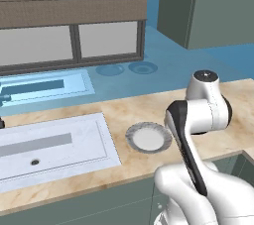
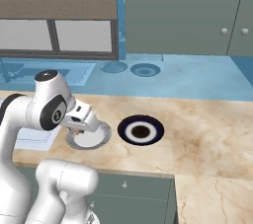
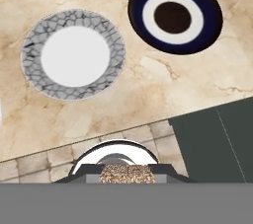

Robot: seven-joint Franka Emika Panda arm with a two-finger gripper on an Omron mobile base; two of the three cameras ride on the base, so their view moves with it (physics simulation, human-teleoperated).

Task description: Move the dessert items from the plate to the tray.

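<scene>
Plate (image 3: 72, 54): round, smooth white centre, grey crackled rim, bare, on marble desk (image 3: 148, 80). Beside it: navy-ringed dish (image 3: 174, 15). My fingers (image 3: 127, 173): clamped on speckled tan dessert bit (image 3: 127, 173).

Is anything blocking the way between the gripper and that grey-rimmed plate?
Nothing visible does. The gripper hangs near the plate, shut on a speckled tan piece. The plate's white centre is bare, and the dark blue dish sits beside it on the counter, apart.
</scene>
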